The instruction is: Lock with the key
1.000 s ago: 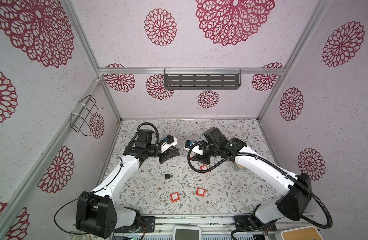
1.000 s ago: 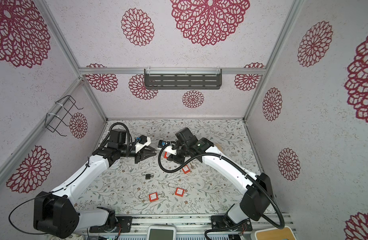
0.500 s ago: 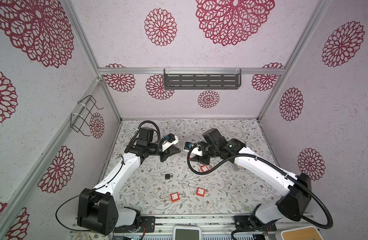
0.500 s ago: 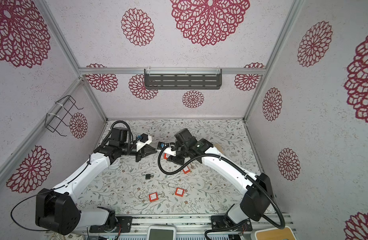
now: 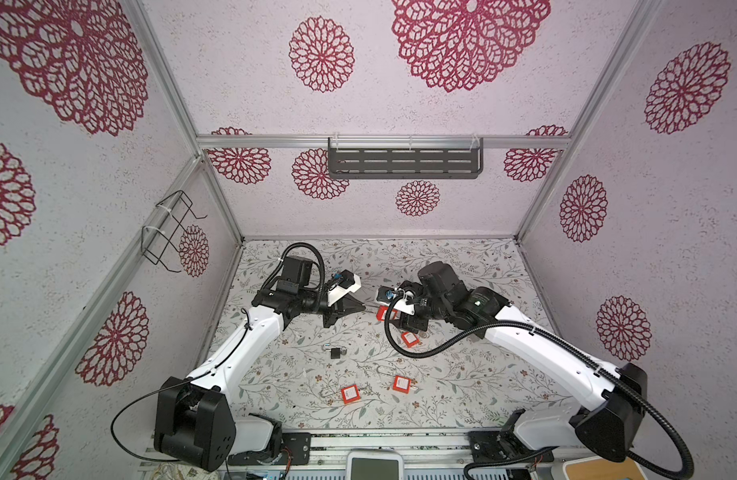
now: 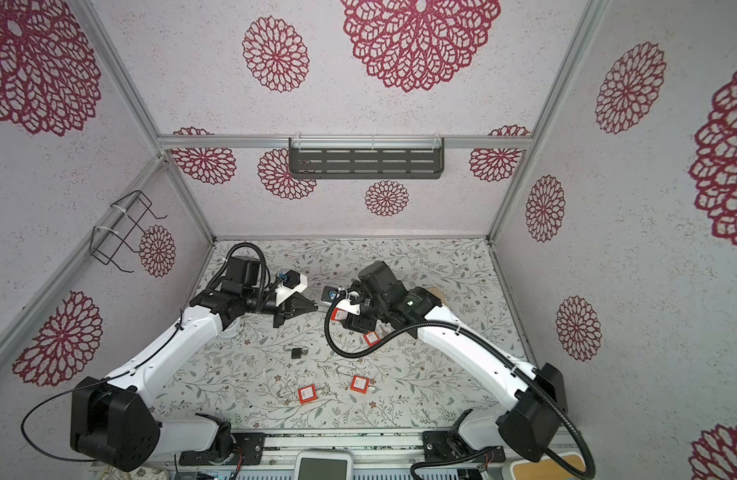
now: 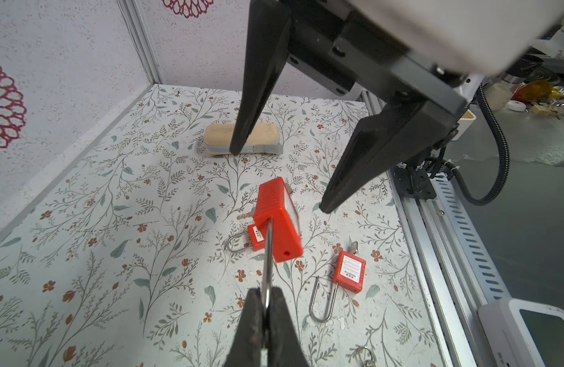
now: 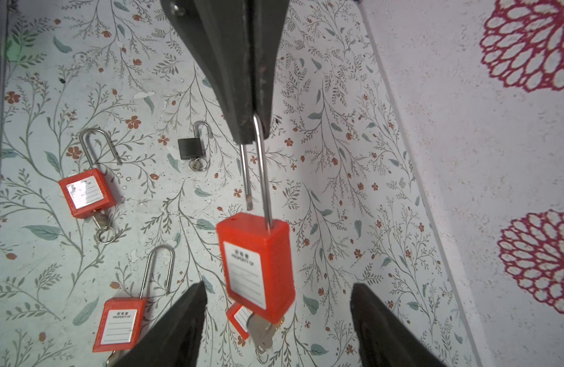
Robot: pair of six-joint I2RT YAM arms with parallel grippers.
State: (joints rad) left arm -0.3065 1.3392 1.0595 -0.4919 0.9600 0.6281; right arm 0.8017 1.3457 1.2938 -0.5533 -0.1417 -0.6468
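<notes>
Pinching the open steel shackle (image 8: 262,171), the left fingers (image 7: 252,327) hang a red padlock (image 8: 258,263), key (image 8: 261,330) in its base, above the surface (image 8: 35,95); the right fingers (image 8: 175,327) stand wide either side, apparently not touching. Spare padlocks (image 8: 86,193) lie beneath.

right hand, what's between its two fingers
The red padlock, key in its base, hangs between them from the shut left hand, touching neither; the right wrist view shows it.
</notes>
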